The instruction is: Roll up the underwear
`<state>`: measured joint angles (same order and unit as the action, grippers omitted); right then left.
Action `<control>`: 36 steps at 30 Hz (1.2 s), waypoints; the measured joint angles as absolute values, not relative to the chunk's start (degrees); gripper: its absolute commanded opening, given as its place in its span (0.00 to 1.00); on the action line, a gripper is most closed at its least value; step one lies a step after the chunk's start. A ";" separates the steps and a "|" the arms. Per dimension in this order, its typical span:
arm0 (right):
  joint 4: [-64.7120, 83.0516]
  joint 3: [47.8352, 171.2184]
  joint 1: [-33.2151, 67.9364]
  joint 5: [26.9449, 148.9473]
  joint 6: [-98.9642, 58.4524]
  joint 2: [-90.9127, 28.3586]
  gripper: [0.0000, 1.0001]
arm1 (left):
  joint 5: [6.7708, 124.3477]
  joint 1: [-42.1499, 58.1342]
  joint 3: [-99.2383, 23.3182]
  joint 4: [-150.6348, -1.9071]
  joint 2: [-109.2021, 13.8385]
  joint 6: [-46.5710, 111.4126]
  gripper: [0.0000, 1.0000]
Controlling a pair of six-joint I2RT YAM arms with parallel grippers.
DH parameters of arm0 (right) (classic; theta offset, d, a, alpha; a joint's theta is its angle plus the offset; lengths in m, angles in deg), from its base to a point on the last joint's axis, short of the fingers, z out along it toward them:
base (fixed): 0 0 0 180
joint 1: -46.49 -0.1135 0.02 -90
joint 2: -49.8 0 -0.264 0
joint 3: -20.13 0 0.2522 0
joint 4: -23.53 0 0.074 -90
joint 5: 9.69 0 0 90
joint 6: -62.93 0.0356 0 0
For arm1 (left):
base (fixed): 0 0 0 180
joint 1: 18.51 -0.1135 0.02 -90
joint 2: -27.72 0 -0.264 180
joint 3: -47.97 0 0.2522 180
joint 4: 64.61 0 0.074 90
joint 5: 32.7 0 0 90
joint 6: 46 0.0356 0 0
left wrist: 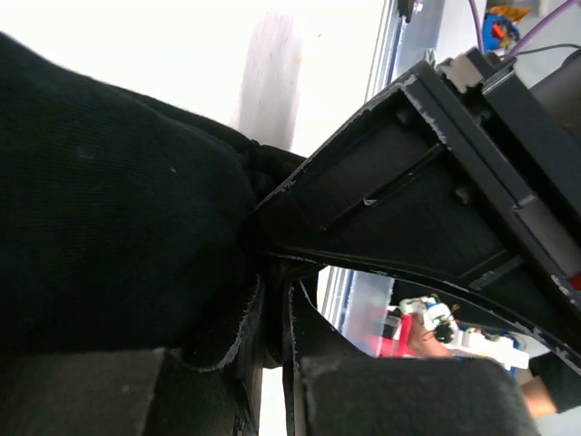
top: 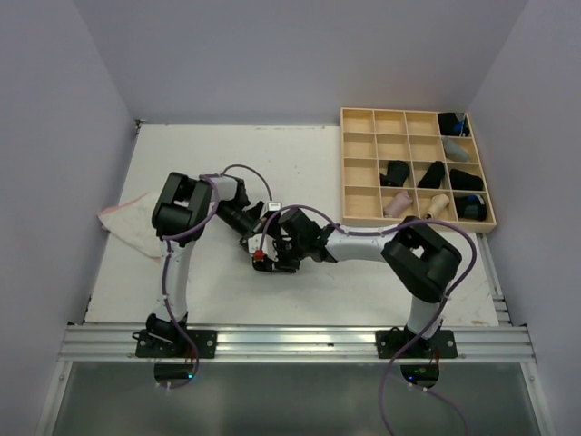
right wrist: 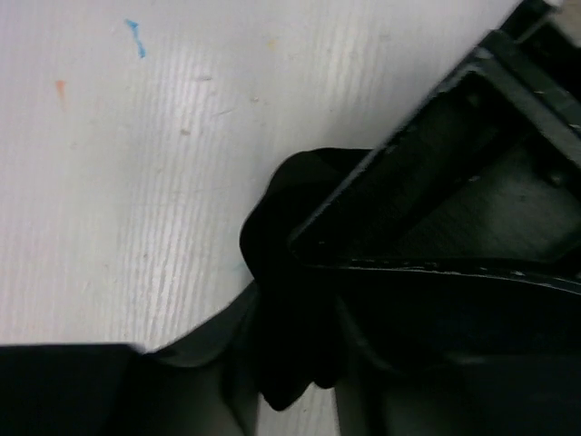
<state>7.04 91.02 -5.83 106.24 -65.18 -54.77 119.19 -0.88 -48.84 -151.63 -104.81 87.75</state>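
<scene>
step: mid-roll, both arms on one black brief (right wrist: 277,218)
left gripper (left wrist: 272,309): narrow, pinching the brief
right gripper (right wrist: 290,391): astride brief, grip unclear
next: probably right clamps, then tuck

Robot lab cell: white table (top: 300,163) boxed by bare pale walls (top: 54,136); aluminium rail (top: 300,343) along table's near edge, arm bases (top: 177,343) bolted on.

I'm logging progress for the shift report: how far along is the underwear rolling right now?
Done: several rolls sit in the wooden tray. In hand: the left gripper pinches one black underwear over the table, with the right gripper around it, grip unclear. Left: finishing that roll, and the whitish underwear lying unrolled at the table's left edge.
</scene>
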 measured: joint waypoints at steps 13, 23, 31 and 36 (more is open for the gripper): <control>6.26 95.58 -5.04 112.84 -63.65 -58.51 0.00 | 117.18 -4.42 -39.81 -143.37 -94.64 88.53 0.41; -2.88 107.19 0.25 128.75 -52.98 -68.56 0.00 | 112.52 -14.17 -28.90 -116.61 -63.10 78.92 0.41; -11.05 121.64 6.33 140.44 -39.02 -80.98 0.00 | 104.00 -17.95 -13.19 -107.65 -41.73 81.78 0.42; -14.03 126.45 6.94 144.16 -32.65 -85.30 0.00 | 98.79 -13.64 -1.87 -108.53 -28.48 94.09 0.43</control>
